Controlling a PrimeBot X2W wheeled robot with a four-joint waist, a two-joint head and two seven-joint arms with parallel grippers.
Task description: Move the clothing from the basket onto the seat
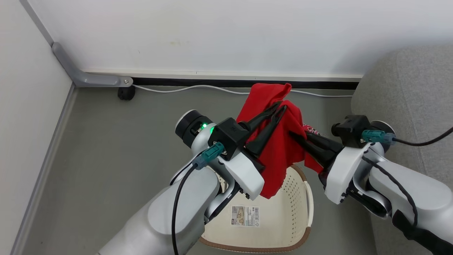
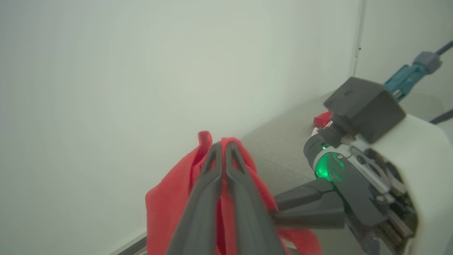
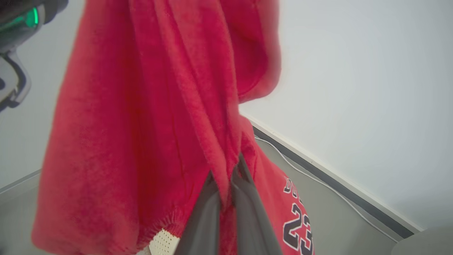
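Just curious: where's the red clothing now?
Head view: the clothing hangs above the basket, pinched by the left pincer and right pincer, the seat to its right.

Bright, even indoor light. The head view is sharp, with a soft shadow on the wall at upper right. Both wrist views look hazy, and the near fingers blur.

Left gripper pinches the red clothing; right gripper reaches its edge, seemingly clamped too.
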